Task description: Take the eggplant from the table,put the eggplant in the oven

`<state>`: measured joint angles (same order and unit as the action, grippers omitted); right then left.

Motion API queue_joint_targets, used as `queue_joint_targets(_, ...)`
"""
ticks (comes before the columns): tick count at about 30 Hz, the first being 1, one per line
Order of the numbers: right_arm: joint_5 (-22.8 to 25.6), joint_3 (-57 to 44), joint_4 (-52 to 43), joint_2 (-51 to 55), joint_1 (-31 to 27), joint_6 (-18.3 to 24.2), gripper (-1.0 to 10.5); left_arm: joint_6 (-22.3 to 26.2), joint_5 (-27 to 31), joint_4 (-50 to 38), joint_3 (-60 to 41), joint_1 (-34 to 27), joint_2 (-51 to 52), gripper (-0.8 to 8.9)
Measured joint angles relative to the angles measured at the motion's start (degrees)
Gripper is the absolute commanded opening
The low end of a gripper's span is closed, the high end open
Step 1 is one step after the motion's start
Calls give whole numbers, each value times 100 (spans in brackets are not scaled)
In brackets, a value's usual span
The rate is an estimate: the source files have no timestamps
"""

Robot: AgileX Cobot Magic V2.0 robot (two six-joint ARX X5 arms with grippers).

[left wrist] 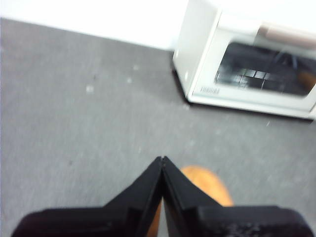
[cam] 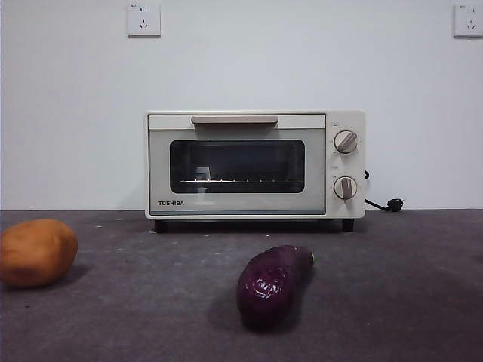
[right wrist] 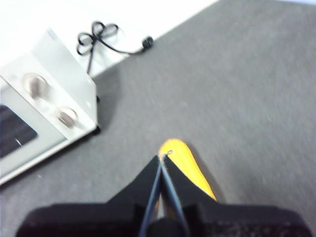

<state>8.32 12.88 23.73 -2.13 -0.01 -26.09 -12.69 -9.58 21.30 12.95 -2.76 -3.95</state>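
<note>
The eggplant (cam: 270, 283) lies on the table (cam: 392, 302) in front of the oven (cam: 254, 164), a little right of centre, glossy dark purple with its stem end pointing toward the oven. The oven door is closed, with the handle (cam: 235, 120) along its top edge. Neither arm shows in the front view. My left gripper (left wrist: 162, 159) is shut and empty, hovering over an orange-brown lump (left wrist: 207, 183), with the oven (left wrist: 247, 64) ahead. My right gripper (right wrist: 162, 158) is shut and empty, above a yellow-orange object (right wrist: 190, 168). Neither wrist view shows the eggplant.
The orange-brown potato-like lump (cam: 35, 252) sits at the table's left. The oven's two knobs (cam: 346, 142) are on its right side, and its black power cord (cam: 385, 204) trails along the wall to the right. A white wall stands behind.
</note>
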Motion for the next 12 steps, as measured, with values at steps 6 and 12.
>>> queue_joint_targets(6, -129, 778, -4, -568, 0, 317, -8, -46, -72, -39, 643, 0, -468, -6)
queue_joint_targets(12, -254, 1755, -11, -1408, 0, 813, -8, -46, -330, -48, 1423, 0, -1204, -6)
